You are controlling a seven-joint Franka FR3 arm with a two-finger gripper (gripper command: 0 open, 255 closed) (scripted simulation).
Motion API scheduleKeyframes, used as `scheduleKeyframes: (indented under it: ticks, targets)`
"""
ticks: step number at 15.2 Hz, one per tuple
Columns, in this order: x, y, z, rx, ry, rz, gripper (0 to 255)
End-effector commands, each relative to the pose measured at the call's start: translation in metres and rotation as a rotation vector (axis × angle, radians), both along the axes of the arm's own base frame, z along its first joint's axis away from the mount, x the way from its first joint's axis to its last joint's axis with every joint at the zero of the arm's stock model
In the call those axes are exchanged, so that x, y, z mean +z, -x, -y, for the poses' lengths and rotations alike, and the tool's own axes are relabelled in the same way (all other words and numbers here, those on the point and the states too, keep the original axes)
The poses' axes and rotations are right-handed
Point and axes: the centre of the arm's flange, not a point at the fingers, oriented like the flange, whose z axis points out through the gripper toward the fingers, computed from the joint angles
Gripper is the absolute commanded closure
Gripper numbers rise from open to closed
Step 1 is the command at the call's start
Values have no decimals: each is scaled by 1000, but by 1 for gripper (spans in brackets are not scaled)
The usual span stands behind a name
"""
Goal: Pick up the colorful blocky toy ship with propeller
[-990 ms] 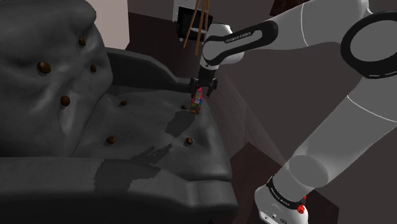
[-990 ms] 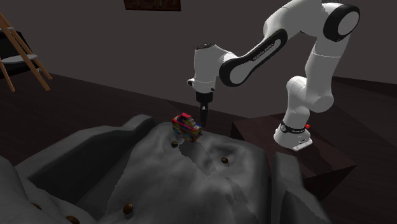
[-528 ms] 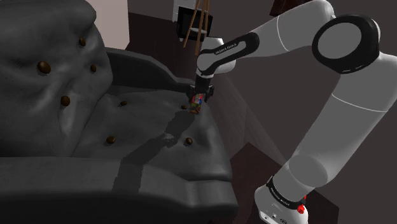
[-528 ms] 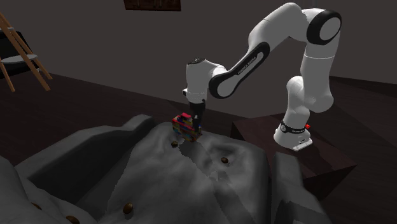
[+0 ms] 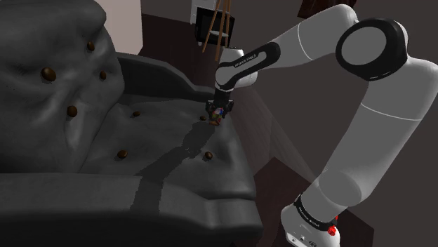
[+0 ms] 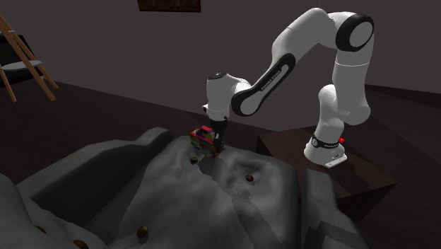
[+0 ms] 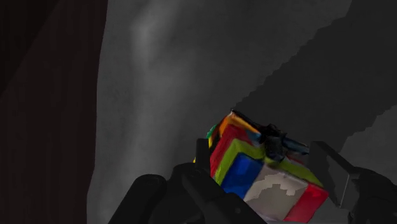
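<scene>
A big dark grey puffy armchair (image 5: 84,140) with round brown buttons (image 5: 48,73) is sitting on the shoulder view's left. The little blocky toy ship (image 5: 218,116), red, blue, green, yellow and white with a dark propeller (image 7: 275,141) on it, is lying on the seat near its front corner, close to one armrest. The black claw (image 7: 264,167) is hanging down over the ship with its two fingers standing apart, one on each side, and the white robot arm (image 5: 379,126) is reaching in from the right.
</scene>
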Motion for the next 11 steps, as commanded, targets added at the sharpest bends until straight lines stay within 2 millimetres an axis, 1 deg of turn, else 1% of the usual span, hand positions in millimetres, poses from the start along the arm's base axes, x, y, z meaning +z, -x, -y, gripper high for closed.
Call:
scheduleKeyframes:
  ticks: [1,8,11]
  targets:
    - [-1,0,0,0,0,0,255]
    - [-1,0,0,0,0,0,255]
    - [14,0,0,0,0,0,255]
